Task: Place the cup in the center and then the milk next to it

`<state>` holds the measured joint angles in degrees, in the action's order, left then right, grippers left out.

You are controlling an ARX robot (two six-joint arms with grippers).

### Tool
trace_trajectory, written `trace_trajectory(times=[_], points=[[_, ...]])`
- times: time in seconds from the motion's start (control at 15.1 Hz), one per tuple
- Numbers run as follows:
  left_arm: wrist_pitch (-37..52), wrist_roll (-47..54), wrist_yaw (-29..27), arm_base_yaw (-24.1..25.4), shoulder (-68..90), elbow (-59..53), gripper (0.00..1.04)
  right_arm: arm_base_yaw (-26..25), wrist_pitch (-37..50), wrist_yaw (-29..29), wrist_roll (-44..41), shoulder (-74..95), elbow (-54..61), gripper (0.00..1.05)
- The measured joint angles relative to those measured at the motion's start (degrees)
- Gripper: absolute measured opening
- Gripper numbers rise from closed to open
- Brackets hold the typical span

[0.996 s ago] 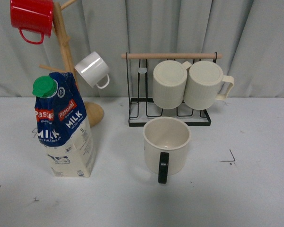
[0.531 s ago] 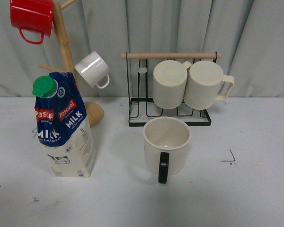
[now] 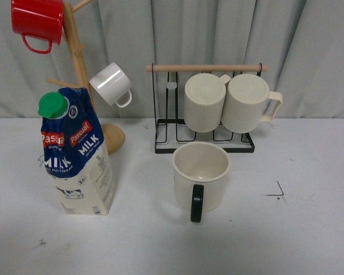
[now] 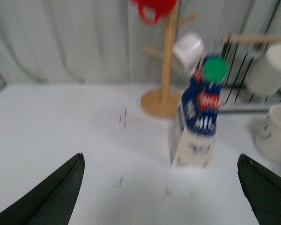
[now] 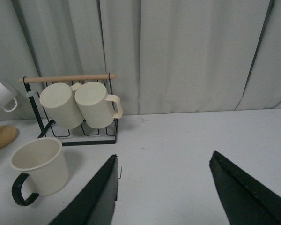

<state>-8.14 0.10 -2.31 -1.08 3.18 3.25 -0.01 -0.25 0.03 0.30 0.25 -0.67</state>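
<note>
The cup (image 3: 201,176), a wide cream mug with a black loop handle turned toward me, stands upright at the table's middle, just in front of the wire rack; its smiley face is hidden. It also shows in the right wrist view (image 5: 38,167) and at the edge of the left wrist view (image 4: 276,133). The milk (image 3: 77,154), a blue and cream carton with a green cap, stands upright to the cup's left, also in the blurred left wrist view (image 4: 196,117). My left gripper (image 4: 161,161) is open and empty, short of the carton. My right gripper (image 5: 164,161) is open and empty, to the right of the cup.
A black wire rack (image 3: 204,137) with a wooden bar holds two ribbed cream mugs (image 3: 229,103) behind the cup. A wooden mug tree (image 3: 80,69) at back left carries a red mug (image 3: 37,20) and a small white mug (image 3: 112,84). A grey curtain hangs behind.
Nothing on the table has moved. The front view has shifted very slightly, so everything sits a couple of pixels further left.
</note>
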Motion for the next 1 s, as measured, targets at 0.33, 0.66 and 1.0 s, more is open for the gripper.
trace_trajectory(times=[0.33,0.66,1.0], points=[[7.4,0.4,-5.7,-11.1,30.7,6.3,0.98,0.0,0.1,0.0,-0.1,0.0,0.0,0.97],[28.1,0.3,-12.1,-18.7,55.9,12.0,0.98,0.0,0.0,0.0,-0.1,0.0,0.0,0.98],[34.3,-2.5,-13.1,-19.0,68.8,17.2,0.98,0.0,0.0,0.0,-0.1,0.0,0.0,0.98]])
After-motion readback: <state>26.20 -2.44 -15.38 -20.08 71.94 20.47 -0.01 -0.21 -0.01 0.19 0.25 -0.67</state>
